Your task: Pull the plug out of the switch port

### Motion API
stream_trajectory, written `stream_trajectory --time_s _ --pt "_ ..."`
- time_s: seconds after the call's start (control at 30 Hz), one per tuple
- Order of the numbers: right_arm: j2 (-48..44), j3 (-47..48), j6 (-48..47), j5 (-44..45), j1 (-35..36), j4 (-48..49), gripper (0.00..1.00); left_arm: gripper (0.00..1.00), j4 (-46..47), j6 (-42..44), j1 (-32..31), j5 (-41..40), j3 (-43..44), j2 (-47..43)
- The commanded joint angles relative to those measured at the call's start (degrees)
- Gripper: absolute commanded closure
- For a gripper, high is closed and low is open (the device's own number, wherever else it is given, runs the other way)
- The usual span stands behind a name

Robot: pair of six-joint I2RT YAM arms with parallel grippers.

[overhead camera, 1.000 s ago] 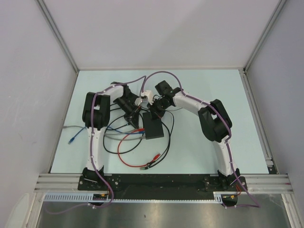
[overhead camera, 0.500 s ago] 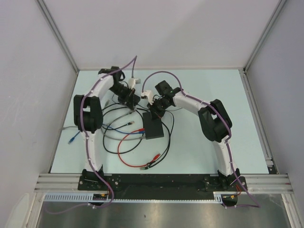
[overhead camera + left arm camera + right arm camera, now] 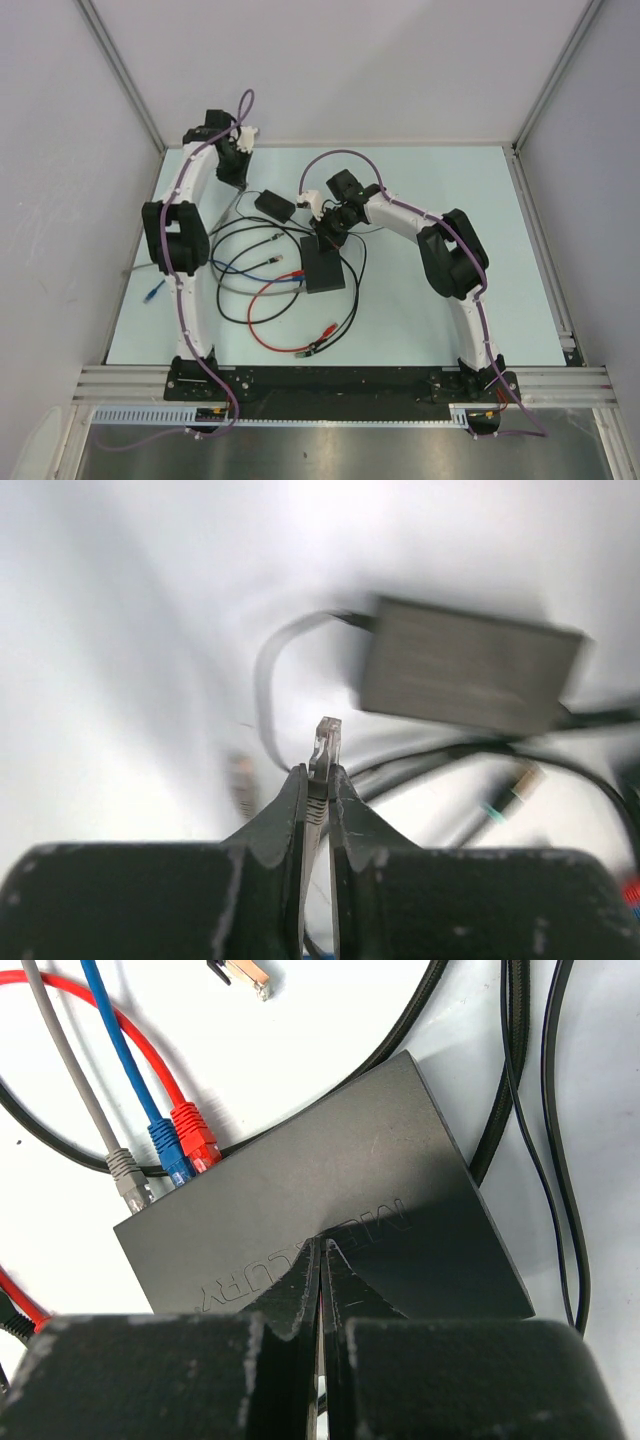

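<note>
Left wrist view blurred: my left tool (image 3: 317,780) pinches the clear plug (image 3: 326,735). The switch (image 3: 323,268) lies at its 4 o'clock. My right tool (image 3: 322,1260), closed and empty, rests on it, partly covering embossed "MERCURY".

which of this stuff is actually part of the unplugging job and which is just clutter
Part of the job:
- switch, under the shut right jaws
- clear plug, pinched in the left jaws, away from the switch

Just lying about:
- black adapter block
- loose blue plug near the table's left edge
- loose black cables
</note>
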Motion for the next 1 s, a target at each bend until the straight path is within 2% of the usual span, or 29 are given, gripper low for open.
stream_trajectory --time_s 0.0,0.1,0.13,0.17,0.2,0.23,0.3,0.33,0.4,0.47,0.57,0.7,0.77,0.87,0.97 --pt "3.2 -2.3 -2.1 7.6 -0.4 -5.3 1.0 1.0 6.1 -8.5 2.8 -9.2 7.4 2.7" --pt "3.3 -2.3 -1.9 7.7 -0.4 -5.1 1.0 0.98 8.0 -9.7 3.2 -7.9 9.9 4.5" --pt "3.3 -2.3 -1.9 7.7 -0.4 -5.1 1.0 0.93 8.4 -9.5 3.2 -3.0 10.6 5.7" --pt "3.4 -2.4 -1.9 7.7 -0.3 -5.1 1.0 0.75 8.8 -9.7 4.8 0.3 11.7 6.4" --pt "3.3 -2.4 -1.9 7.7 -0.4 -5.1 1.0 0.64 9.0 -10.3 5.3 3.3 14.2 7.0" --pt "3.4 -2.3 -1.9 7.7 -0.4 -5.2 1.0 0.47 9.3 -11.1 5.4 4.9 15.4 7.6" --pt "3.3 -2.4 -1.9 7.7 -0.4 -5.2 1.0 0.38 11.1 -11.8 5.3 7.0 16.5 6.9" --pt "3.2 -2.5 -1.9 7.8 -0.4 -5.1 1.0 0.34 11.6 -11.7 5.3 11.6 16.5 6.2" --pt "3.0 -2.8 -1.8 8.0 -0.4 -5.0 1.0 0.31 12.2 -12.4 5.2 16.4 16.1 3.8" --pt "3.2 -2.7 -1.7 8.4 -0.5 -4.9 1.0 0.29 11.3 -12.4 5.2 25.7 14.9 0.8" --pt "3.3 -2.5 -1.7 8.5 -0.4 -4.6 1.0 0.29 9.2 -9.6 4.7 39.5 7.2 -3.4" --pt "3.4 -2.4 -1.6 8.6 -0.3 -4.6 1.0 0.3 12.8 -7.9 3.9 42.8 -17.1 -14.2" --pt "3.0 -2.4 -1.5 8.7 -0.3 -4.7 1.0 0.35 17.0 -8.7 1.5 42.9 -28.2 -17.1" --pt "1.6 -1.5 -1.4 8.0 -0.5 -5.6 1.0 0.38 19.0 -7.9 0.3 45.8 -37.5 -20.3" --pt "-1.9 -0.1 -0.6 4.6 -1.0 -6.8 1.0 0.43 16.3 -2.9 -1.9 48.3 -40.6 -20.8"
